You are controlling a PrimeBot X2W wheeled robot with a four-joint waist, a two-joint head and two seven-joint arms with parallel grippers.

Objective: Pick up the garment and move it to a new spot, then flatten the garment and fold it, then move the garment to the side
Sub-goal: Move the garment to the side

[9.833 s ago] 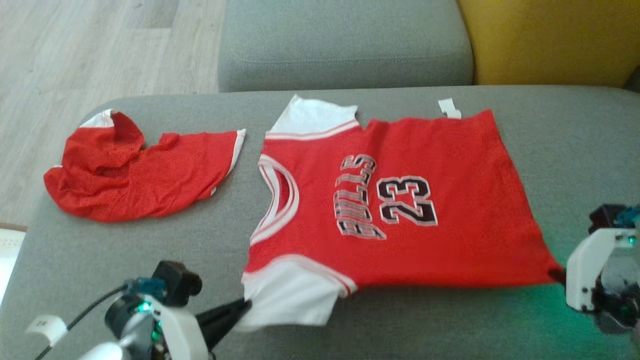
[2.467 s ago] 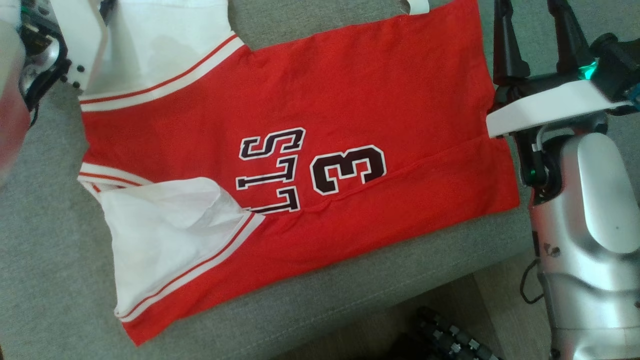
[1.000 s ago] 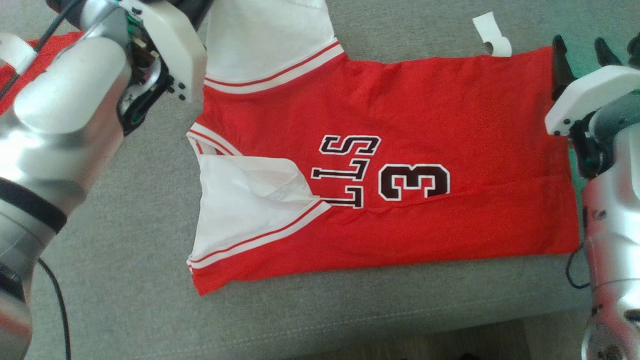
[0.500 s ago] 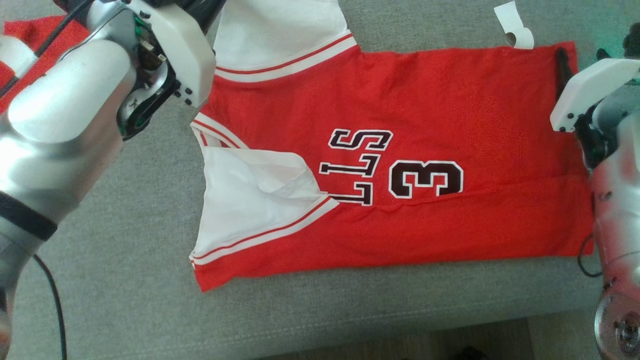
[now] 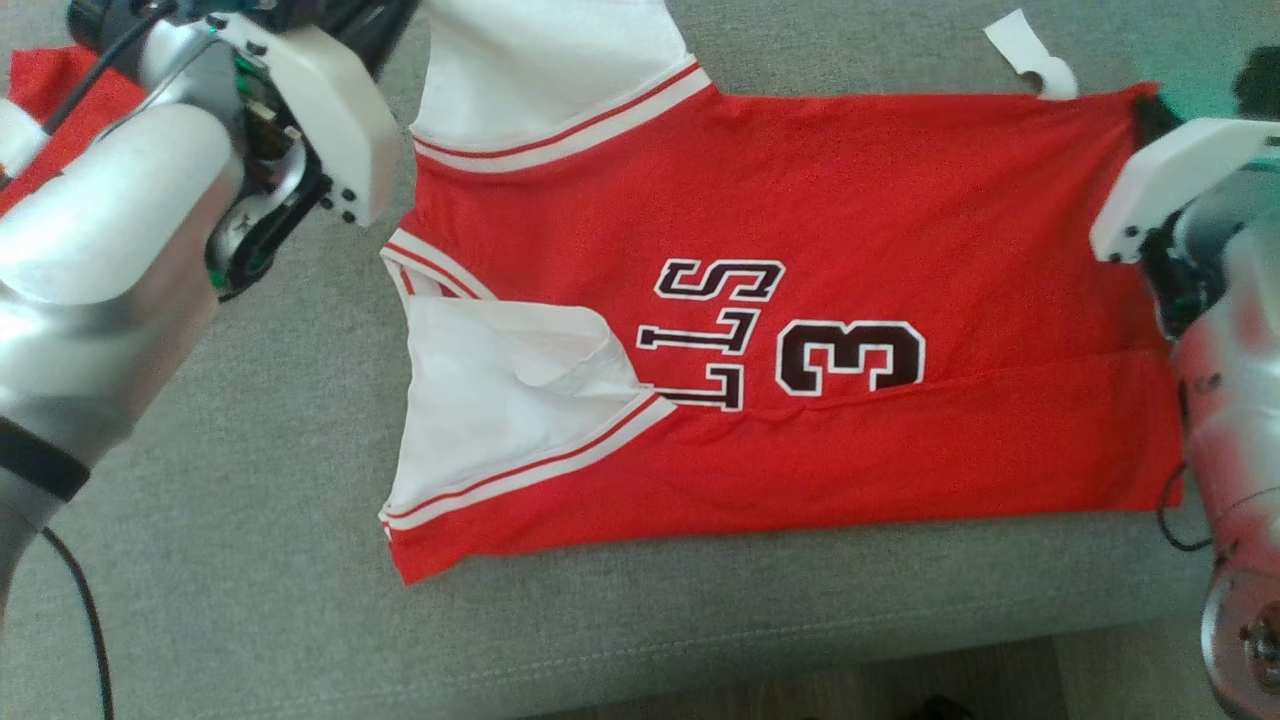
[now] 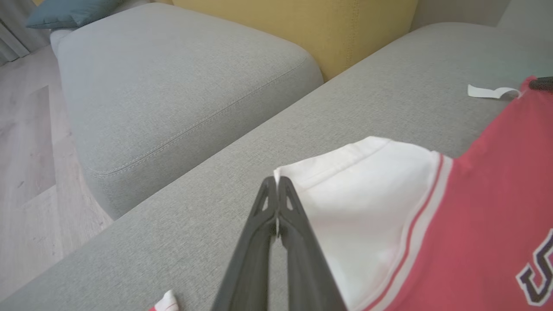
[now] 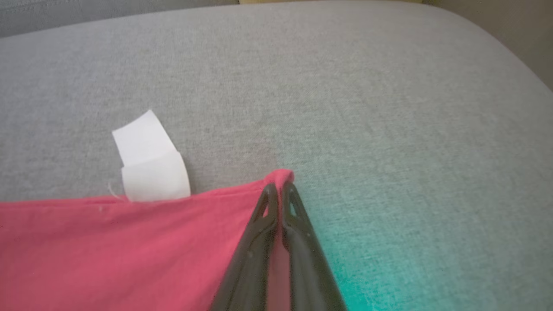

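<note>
The red jersey (image 5: 850,200) lies spread on the sofa seat (image 5: 250,560), close to the seat's near edge. Its neck points toward the seat's left end and its hem toward the right. Its near strip is folded up over the front, so the near white sleeve (image 5: 500,400) lies on the chest and the print reads only "LLS" and "3". Some seconds ago the whole front lay flat.

The far white sleeve (image 6: 367,194) points to the seat's far edge. The left tool (image 6: 276,183) is pressed together on its outer corner, as it was a second ago. The right tool (image 7: 280,188) has changed. A second ago its fingers stood spread at the hem's far corner; now they pinch that corner, which puckers into a small red peak. A white tag (image 7: 151,168) sticks out of the jersey's far edge near that tool. The jersey itself lies much as it did half a second ago.

A second red garment (image 5: 40,75) shows at the seat's far left. The seat is grey woven cloth with a stitched seam along its near edge, and a green glow falls on it by the right tool. Beyond the far edge stand another grey cushion (image 6: 173,86), a yellow cushion (image 6: 324,30) and a teal pillow (image 6: 65,13). Pale wood floor (image 6: 30,151) shows to the left.
</note>
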